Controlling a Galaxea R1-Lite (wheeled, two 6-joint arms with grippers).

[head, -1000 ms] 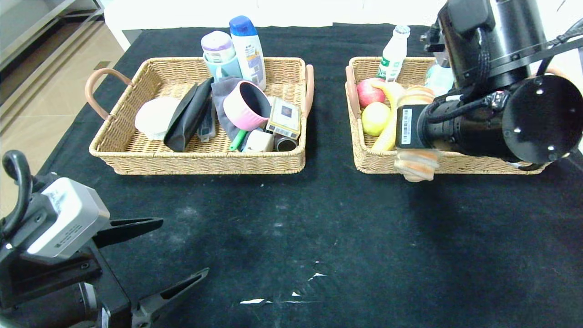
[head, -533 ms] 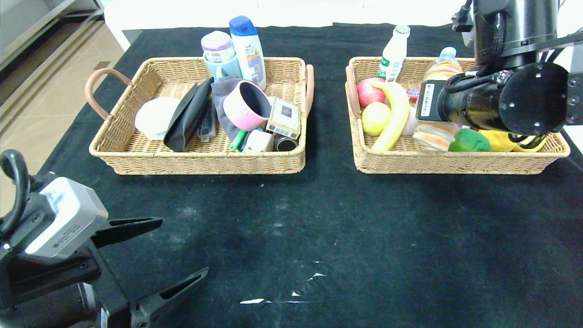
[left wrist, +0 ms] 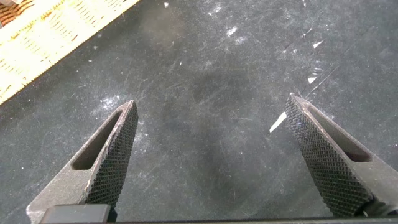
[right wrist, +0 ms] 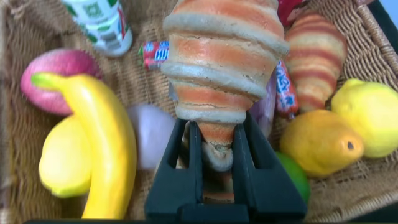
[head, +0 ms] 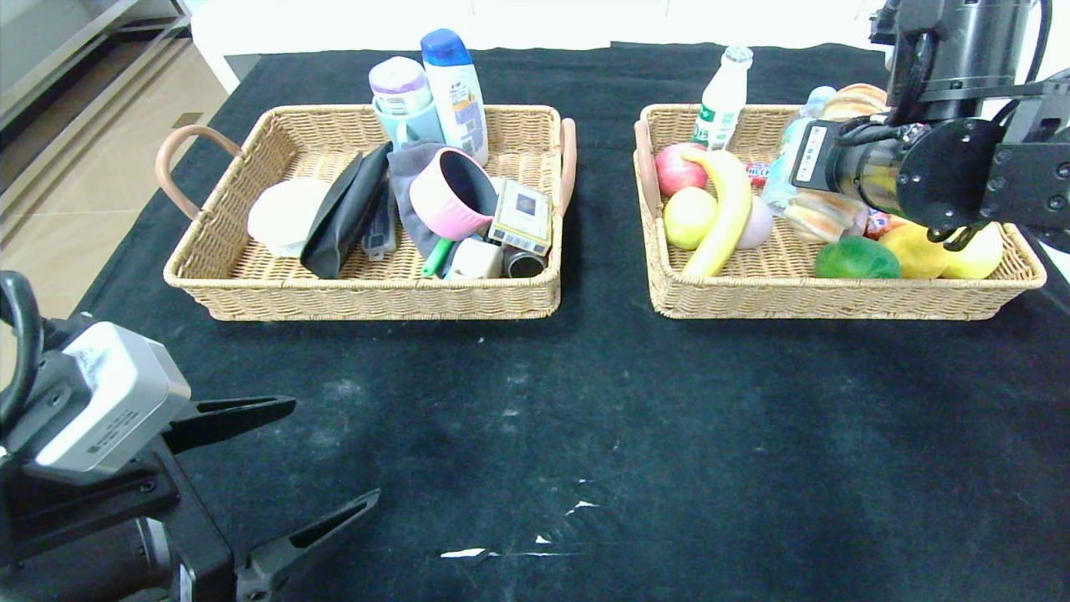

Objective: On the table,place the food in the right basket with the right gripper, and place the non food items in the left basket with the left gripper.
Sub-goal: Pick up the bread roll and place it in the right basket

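Holding the bread roll point(right wrist: 222, 74) between its fingers, my right gripper point(right wrist: 217, 146) hangs over the right basket point(head: 836, 297), its jaws clamped on the roll's narrow end while the rest sticks out beyond the fingertips. Below it in the basket lie the banana point(right wrist: 102, 140), a second striped roll point(right wrist: 317, 59), lemons point(right wrist: 373, 118) and a white bottle point(right wrist: 102, 25). My left gripper point(left wrist: 211, 155) sits low over the bare black worktop point(head: 585, 401) near its front left corner, fingers spread wide and holding nothing. The pink saucepan point(head: 451, 194), black case point(head: 343, 213) and card box point(head: 522, 217) rest in the left basket point(head: 368, 297).
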